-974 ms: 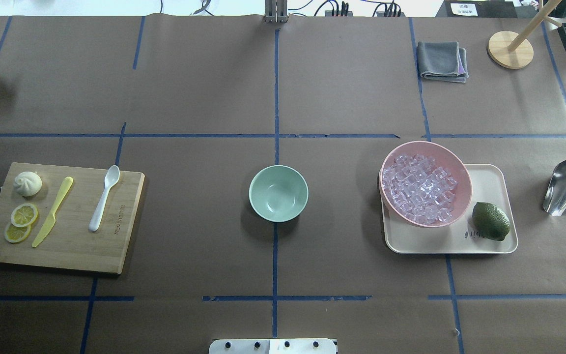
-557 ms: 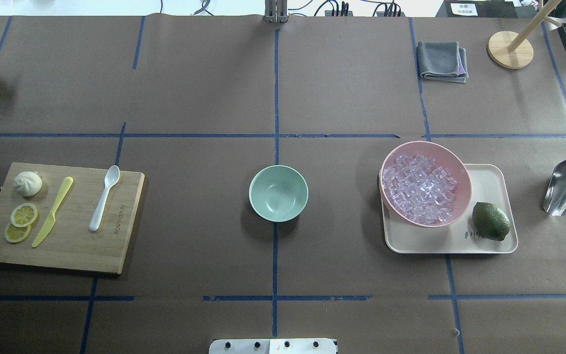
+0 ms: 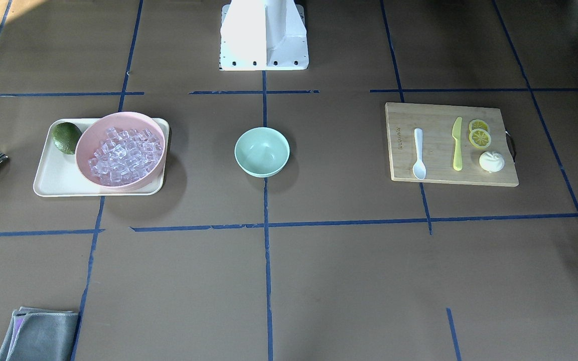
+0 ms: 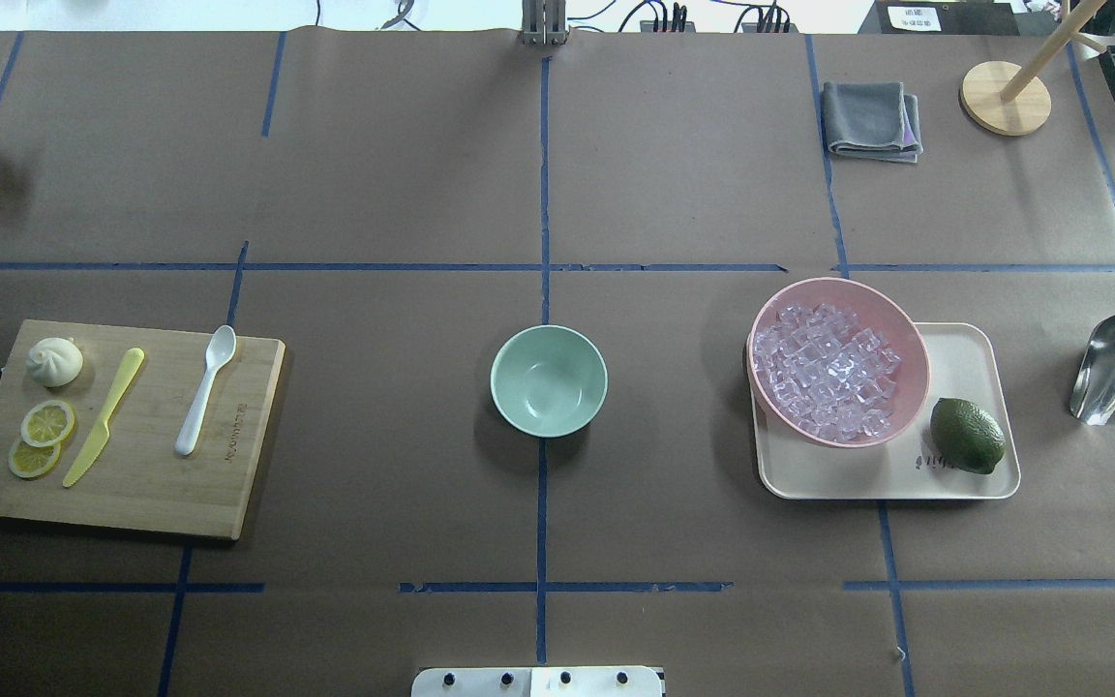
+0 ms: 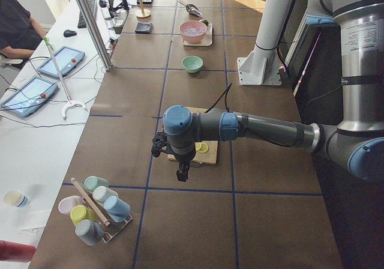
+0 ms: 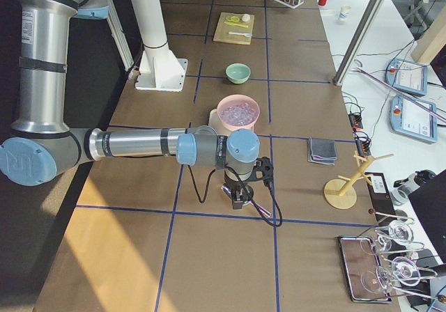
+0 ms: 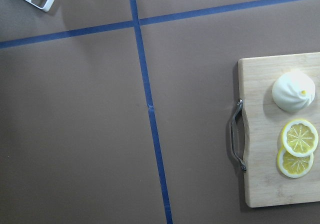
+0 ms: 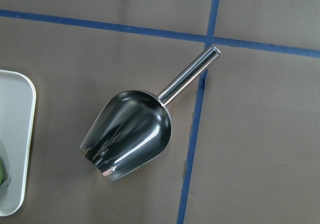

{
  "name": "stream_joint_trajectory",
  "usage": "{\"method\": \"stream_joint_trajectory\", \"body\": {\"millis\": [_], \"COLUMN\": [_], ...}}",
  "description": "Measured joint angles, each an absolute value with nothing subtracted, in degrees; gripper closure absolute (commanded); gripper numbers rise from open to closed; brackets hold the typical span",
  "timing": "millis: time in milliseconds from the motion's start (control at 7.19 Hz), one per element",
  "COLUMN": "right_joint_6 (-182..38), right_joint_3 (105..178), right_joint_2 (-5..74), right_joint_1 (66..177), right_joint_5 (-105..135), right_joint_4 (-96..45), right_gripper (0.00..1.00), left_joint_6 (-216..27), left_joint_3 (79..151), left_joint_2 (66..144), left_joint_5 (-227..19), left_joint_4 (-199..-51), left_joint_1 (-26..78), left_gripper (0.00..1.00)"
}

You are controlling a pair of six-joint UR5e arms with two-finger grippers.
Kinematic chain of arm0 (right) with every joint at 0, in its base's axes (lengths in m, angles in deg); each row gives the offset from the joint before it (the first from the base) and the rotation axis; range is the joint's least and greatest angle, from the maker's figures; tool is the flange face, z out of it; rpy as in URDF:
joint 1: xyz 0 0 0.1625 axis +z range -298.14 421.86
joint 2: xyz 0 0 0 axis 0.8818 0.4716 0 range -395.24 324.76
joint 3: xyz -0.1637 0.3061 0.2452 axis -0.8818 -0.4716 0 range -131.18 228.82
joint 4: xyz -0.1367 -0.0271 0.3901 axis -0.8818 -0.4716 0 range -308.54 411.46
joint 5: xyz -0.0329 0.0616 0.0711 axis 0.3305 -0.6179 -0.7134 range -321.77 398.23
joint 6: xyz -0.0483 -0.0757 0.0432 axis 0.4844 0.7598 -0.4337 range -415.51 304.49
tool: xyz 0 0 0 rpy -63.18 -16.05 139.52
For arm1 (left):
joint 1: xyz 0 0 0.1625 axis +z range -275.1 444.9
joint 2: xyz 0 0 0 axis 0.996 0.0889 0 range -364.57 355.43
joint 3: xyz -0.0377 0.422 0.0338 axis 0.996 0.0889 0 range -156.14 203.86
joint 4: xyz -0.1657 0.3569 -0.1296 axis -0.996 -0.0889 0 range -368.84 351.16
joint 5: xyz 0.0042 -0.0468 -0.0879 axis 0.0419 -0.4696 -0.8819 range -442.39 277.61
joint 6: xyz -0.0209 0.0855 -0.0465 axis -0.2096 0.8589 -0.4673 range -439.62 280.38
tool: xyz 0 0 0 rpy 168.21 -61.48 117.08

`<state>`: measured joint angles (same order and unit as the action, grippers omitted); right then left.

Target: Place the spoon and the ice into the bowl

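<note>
The white spoon (image 4: 204,390) lies on the wooden cutting board (image 4: 151,484) at the left, at the right in the front view (image 3: 418,160). The mint-green bowl (image 4: 548,379) stands empty at the table's middle. The ice (image 4: 827,372) is a heap of clear cubes in the pink bowl (image 4: 911,334) on the right. My left gripper (image 5: 182,174) hangs over the table past the board's handle end. My right gripper (image 6: 237,200) hangs over the metal scoop (image 8: 127,134). I cannot tell whether either is open or shut. Neither wrist view shows its fingers.
The board also carries a yellow-green knife (image 4: 105,416), lemon slices (image 4: 46,423) and a white bun (image 4: 54,361). The pink bowl and a lime (image 4: 967,436) sit on a cream tray (image 4: 964,358). A grey cloth (image 4: 871,120) and a wooden stand (image 4: 1005,97) are at the far right.
</note>
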<state>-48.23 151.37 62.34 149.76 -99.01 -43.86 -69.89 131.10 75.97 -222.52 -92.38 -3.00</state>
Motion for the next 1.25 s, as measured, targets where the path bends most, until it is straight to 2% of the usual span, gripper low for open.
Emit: {"method": "stream_joint_trajectory", "body": {"millis": [139,696,974,1252], "right_joint_6": [-48.23,-48.55,-48.92,-49.07], "right_joint_3": [151.41,151.41,151.33,151.18], "right_joint_2": [62.30,62.80,62.84,62.90], "right_joint_1": [149.25,148.06,147.76,147.67], "right_joint_5": [-98.97,-99.41,-100.17,-101.12], "right_joint_4": [-42.58,-37.46,-36.85,-36.79], "right_gripper": [0.00,0.00,0.00,0.00], "left_joint_6": [-73.11,-100.28,-111.62,-114.95], "left_joint_3": [131.57,133.71,132.77,128.64], "left_joint_2": [76.24,84.61,90.22,94.23], "left_joint_5": [-224.23,-220.60,-210.11,-205.93], "left_joint_4": [-95.76,-108.90,-110.23,-110.44], "left_joint_1": [-0.69,21.59,34.18,40.19], "left_gripper": [0.00,0.00,0.00,0.04]}}
